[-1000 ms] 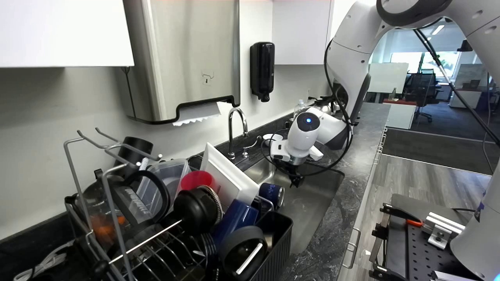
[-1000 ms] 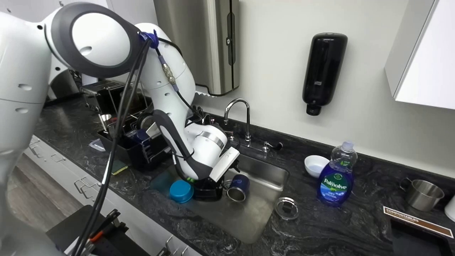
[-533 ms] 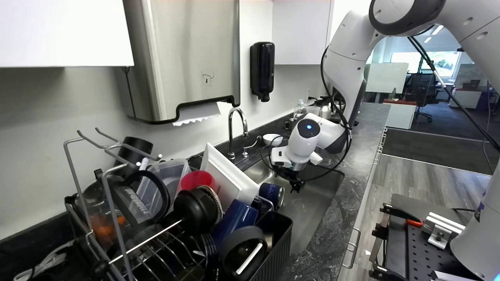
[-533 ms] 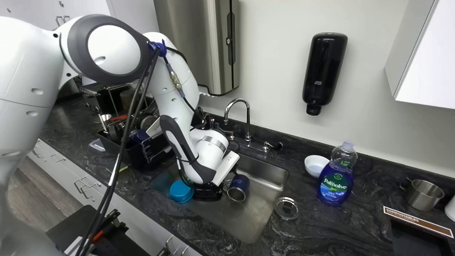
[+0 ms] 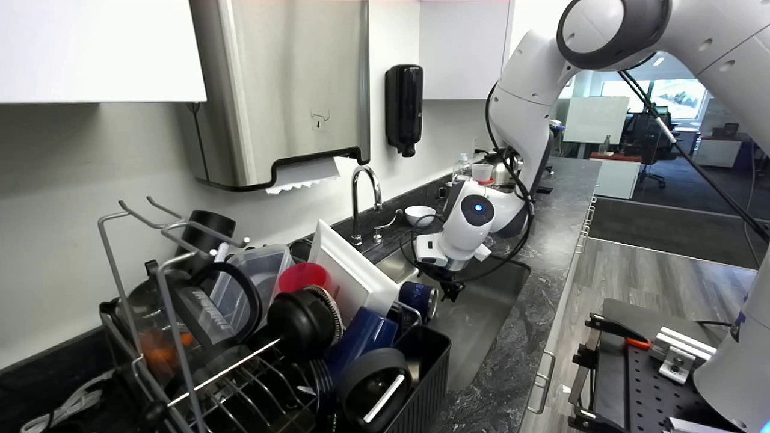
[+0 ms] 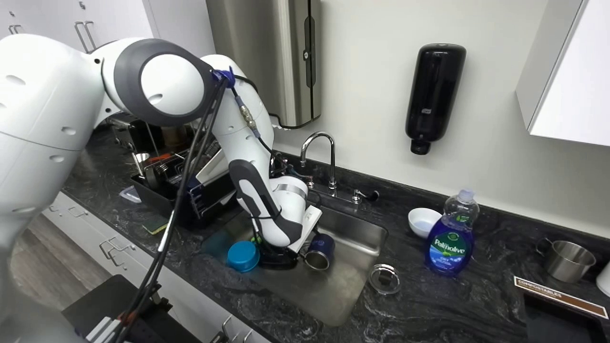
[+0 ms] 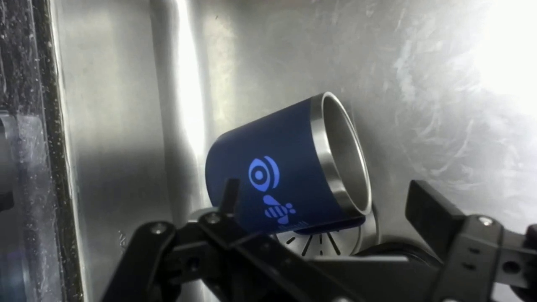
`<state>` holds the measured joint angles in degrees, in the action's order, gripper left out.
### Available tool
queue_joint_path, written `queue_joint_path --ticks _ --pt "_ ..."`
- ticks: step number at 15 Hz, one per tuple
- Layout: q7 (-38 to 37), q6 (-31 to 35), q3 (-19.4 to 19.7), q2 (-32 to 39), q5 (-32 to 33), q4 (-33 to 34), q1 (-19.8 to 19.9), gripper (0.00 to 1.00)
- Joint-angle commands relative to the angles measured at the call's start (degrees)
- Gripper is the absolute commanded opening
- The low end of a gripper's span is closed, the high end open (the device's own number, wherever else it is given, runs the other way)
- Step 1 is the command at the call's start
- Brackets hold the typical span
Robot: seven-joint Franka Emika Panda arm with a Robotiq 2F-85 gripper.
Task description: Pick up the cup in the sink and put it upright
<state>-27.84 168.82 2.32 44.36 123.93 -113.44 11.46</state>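
Observation:
The cup is a dark blue mug with a bare steel rim, lying on its side in the steel sink (image 6: 319, 300). It shows in both exterior views (image 5: 415, 294) (image 6: 321, 245) and in the wrist view (image 7: 281, 167), its mouth facing right there. Part of its handle shows at its lower edge, above the drain (image 7: 314, 243). My gripper (image 7: 325, 191) is open and empty above the sink, close to the cup. In the wrist view the left finger overlaps the cup's base end; the right finger stands beyond its mouth. Contact cannot be told. The arm mostly hides the gripper in an exterior view (image 6: 279, 259).
A turquoise round container (image 6: 243, 257) sits in the sink beside the gripper. The faucet (image 6: 332, 164) rises behind the sink. A loaded dish rack (image 5: 430, 373) stands at one side. A clear lid (image 6: 385, 279), white bowl (image 6: 423, 222) and soap bottle (image 6: 449, 247) are on the counter.
The arm has swung and lowered a little, bringing the gripper slightly nearer the cup. The cup has not moved.

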Motion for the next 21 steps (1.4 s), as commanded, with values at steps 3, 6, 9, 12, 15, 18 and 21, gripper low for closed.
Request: queue_joint_path --ticks 3,6,9,12,15,18,21 --pt "-6.2 -2.0 -2.7 3.1 9.6 3.0 3.1 1.00" --pt "-8.2 -3.0 -2.9 4.0 12.8 3.4 3.8 1.00" --pt "-10.0 -3.5 -3.5 4.4 15.2 3.8 4.4 1.00" --pt "-11.7 -3.5 -4.3 4.4 17.0 4.1 4.8 1.00" --pt "-13.4 -3.6 -5.2 4.5 18.8 4.4 5.1 0.74" --pt "-15.1 -4.0 -6.1 4.4 20.6 4.2 5.3 0.52" --pt "-16.5 -4.1 -6.7 4.3 22.1 4.1 5.5 0.32"
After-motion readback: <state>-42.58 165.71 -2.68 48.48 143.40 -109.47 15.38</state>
